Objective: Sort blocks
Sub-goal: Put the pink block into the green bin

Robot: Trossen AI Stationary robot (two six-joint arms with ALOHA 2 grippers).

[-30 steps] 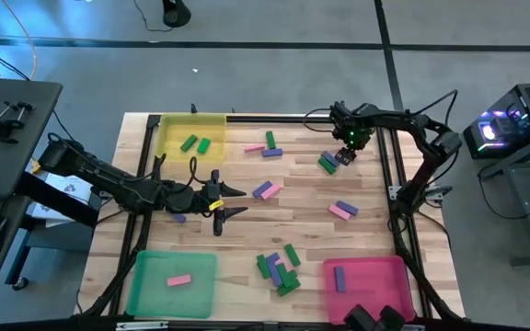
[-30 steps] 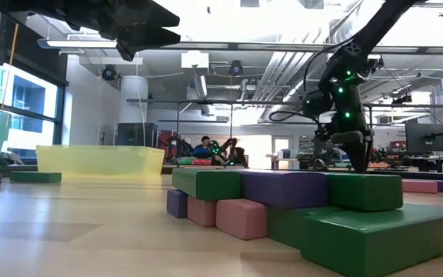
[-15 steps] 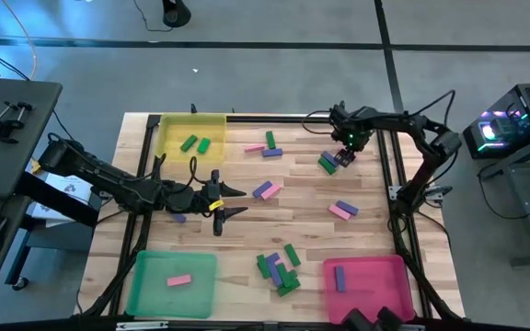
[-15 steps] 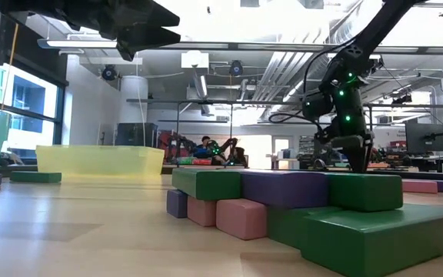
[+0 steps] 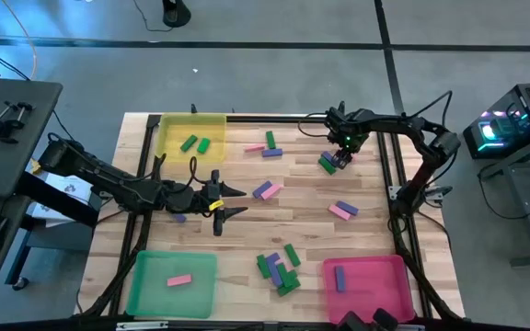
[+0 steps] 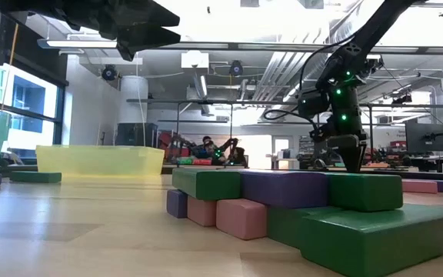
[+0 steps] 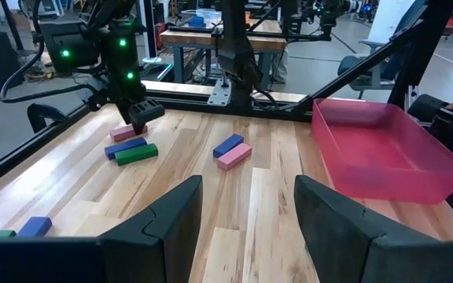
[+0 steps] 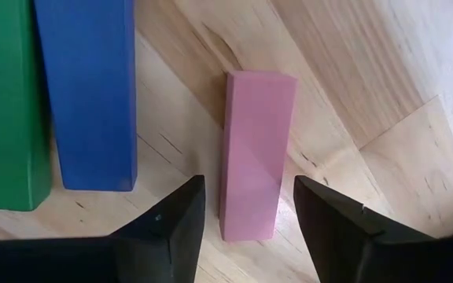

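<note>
We've got the right gripper (image 8: 246, 208) low over a pink block (image 8: 254, 149) with jaws spread either side, so next we pinch, lift, and carry it to the green tray (image 5: 145, 285).

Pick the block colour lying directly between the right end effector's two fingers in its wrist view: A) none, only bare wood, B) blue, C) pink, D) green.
C: in the right wrist view the pink block lies on the wooden table in line with the gap of the open right end effector, while the blue block and green block lie off to one side.
</note>
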